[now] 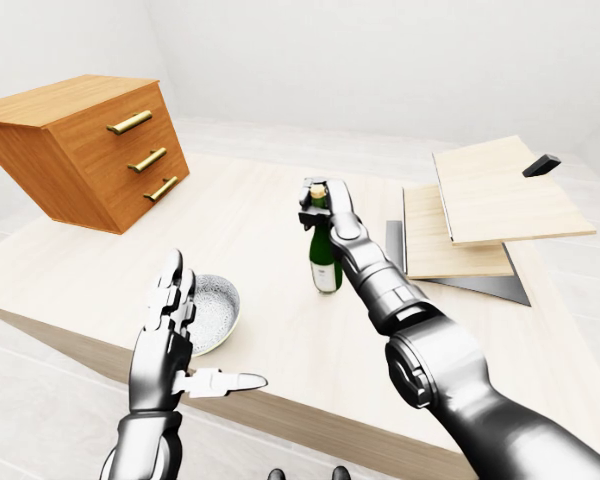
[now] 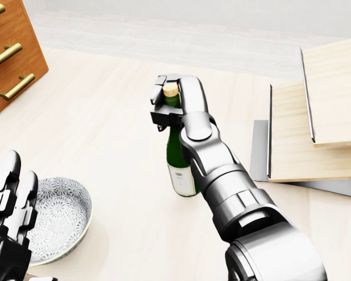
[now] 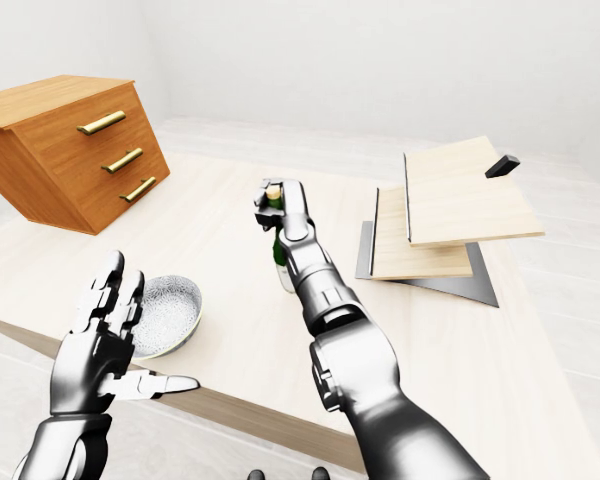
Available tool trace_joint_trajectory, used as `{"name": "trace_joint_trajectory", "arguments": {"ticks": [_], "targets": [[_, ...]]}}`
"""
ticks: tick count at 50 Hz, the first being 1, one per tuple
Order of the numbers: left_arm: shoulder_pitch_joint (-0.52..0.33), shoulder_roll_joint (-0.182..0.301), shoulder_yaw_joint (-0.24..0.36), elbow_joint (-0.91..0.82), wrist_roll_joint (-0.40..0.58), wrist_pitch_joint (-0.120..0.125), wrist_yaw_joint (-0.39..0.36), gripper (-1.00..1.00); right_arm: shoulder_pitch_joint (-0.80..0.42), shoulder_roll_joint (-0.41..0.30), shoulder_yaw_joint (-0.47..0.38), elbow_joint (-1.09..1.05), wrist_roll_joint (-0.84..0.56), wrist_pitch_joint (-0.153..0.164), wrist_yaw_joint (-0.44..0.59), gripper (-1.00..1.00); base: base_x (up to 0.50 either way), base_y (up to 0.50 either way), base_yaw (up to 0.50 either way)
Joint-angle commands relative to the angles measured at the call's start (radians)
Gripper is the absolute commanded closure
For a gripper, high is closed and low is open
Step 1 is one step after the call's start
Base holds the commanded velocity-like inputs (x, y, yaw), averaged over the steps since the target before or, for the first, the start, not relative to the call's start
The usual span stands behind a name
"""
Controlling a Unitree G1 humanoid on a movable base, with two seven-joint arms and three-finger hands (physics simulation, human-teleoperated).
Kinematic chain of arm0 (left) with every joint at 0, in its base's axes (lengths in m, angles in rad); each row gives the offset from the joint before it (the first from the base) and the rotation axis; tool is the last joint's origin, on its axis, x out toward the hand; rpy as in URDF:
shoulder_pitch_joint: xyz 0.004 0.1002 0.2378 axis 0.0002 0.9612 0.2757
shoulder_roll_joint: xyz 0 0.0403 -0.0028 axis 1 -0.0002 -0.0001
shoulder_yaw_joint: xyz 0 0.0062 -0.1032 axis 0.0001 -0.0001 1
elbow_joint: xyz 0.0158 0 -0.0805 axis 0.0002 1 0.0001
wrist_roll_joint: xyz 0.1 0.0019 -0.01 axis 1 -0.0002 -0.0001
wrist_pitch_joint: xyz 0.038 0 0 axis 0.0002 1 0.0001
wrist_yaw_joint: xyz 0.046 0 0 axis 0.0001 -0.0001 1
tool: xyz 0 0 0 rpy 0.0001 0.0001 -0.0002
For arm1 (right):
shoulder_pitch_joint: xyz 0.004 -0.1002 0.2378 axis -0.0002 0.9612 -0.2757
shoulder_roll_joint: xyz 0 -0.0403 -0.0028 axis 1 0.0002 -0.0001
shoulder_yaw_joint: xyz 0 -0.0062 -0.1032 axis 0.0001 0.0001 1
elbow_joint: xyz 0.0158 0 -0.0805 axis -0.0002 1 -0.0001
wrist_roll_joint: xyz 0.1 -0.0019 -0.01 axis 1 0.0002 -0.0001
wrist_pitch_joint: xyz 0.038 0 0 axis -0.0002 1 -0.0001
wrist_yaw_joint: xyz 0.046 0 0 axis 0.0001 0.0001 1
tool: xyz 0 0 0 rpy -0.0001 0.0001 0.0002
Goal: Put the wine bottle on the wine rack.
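Low in the left-eye view the shiny grey metal left hand (image 1: 165, 335) stands up flat, its fingers straight and close side by side, the thumb poking out to the right; it holds nothing. Just right of it sits a round bowl (image 1: 212, 312) with a speckled grey inside, near the edge of the pale wooden table (image 1: 230, 220). In the head view most of those fingers show, at the lower left.

In the middle of the frame the green glass wine bottle (image 2: 181, 167) stands upright on the table, with a white label low down and a tan top. The right hand (image 2: 171, 105) is at its neck, fingers wrapped round it.

To the right lie flat, pale boards stacked like steps on a grey metal plate, the wine rack (image 1: 480, 215). Both eye views show a small black block (image 1: 541, 165) at its upper right; the head view cuts it off.

Upper left is a brown wooden drawer chest (image 1: 90, 145) with three gold handles, tilted
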Motion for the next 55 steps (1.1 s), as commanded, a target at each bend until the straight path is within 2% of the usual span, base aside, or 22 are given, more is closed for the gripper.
{"name": "trace_joint_trajectory", "arguments": {"ticks": [1, 8, 17, 26, 29, 43, 48, 55], "targets": [[-0.001, 0.001, -0.022, -0.021, 0.007, 0.0, 0.012, -1.0, -0.042, -0.068, -0.01, -0.13, 0.051, 0.077, 0.015, 1.0, 0.0, 0.0, 0.0], [-0.01, 0.008, -0.036, -0.013, 0.009, 0.0, 0.024, -1.0, -0.054, -0.112, -0.013, -0.235, 0.075, 0.077, 0.028, 1.0, 0.0, 0.0, 0.0], [-0.021, 0.018, -0.024, 0.026, -0.015, 0.0, 0.021, -1.0, -0.102, -0.184, -0.07, -0.314, 0.174, 0.077, 0.046, 1.0, 0.0, 0.0, 0.0], [-0.028, 0.02, -0.026, 0.05, -0.014, -0.013, 0.022, -1.0, -0.132, -0.243, -0.084, -0.362, 0.245, 0.077, 0.047, 1.0, 0.0, 0.0, 0.0], [-0.022, 0.019, -0.036, 0.035, -0.008, -0.003, 0.026, -1.0, -0.165, -0.303, -0.109, -0.391, 0.281, 0.077, 0.052, 1.0, 0.0, 0.0, 0.0], [-0.018, 0.02, -0.051, 0.001, -0.003, 0.0, 0.039, -1.0, -0.239, -0.447, -0.148, -0.408, 0.367, 0.077, 0.053, 1.0, 0.0, 0.0, 0.0], [-0.018, 0.023, -0.064, -0.021, 0.007, 0.0, 0.046, -1.0, -0.257, -0.481, -0.173, -0.417, 0.404, 0.077, 0.044, 1.0, 0.0, 0.0, 0.0], [-0.013, 0.029, -0.068, -0.053, 0.008, 0.0, 0.048, -1.0, -0.276, -0.533, -0.167, -0.392, 0.424, 0.077, 0.052, 1.0, 0.0, 0.0, 0.0]]}}
